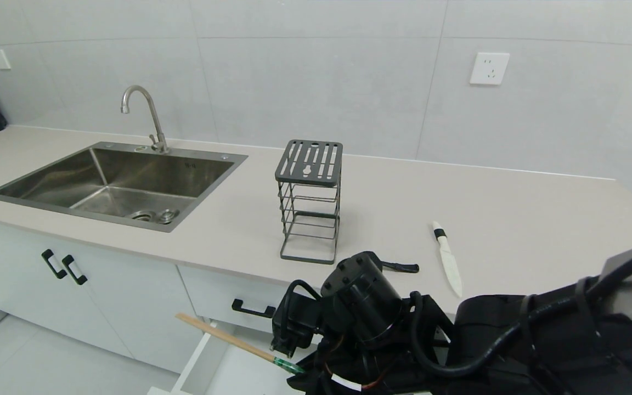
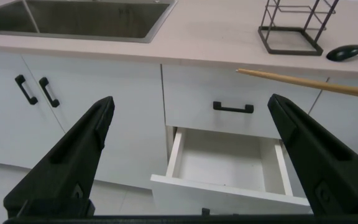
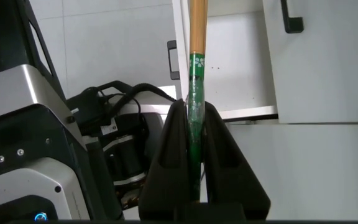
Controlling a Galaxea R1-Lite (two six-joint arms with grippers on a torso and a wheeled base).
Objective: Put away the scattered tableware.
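A wooden chopstick (image 3: 197, 37) with a green end sits pinched in my right gripper (image 3: 194, 143), which is shut on it. In the head view the chopstick (image 1: 228, 337) slants over the open white drawer (image 1: 198, 362) below the counter front. My left gripper (image 2: 197, 162) is open wide, with nothing between its fingers (image 2: 79, 162), and hangs in front of the drawer (image 2: 222, 165). A white knife (image 1: 447, 258) with a black band lies on the counter at the right. A black spoon (image 1: 398, 267) lies near the counter's front edge, partly hidden by my arm.
A black wire rack (image 1: 309, 200) stands mid-counter. A steel sink (image 1: 113, 184) with a faucet (image 1: 146, 112) lies to the left. White cabinet doors with black handles (image 1: 63, 266) run under the counter. A closed drawer's handle (image 2: 233, 107) sits above the open one.
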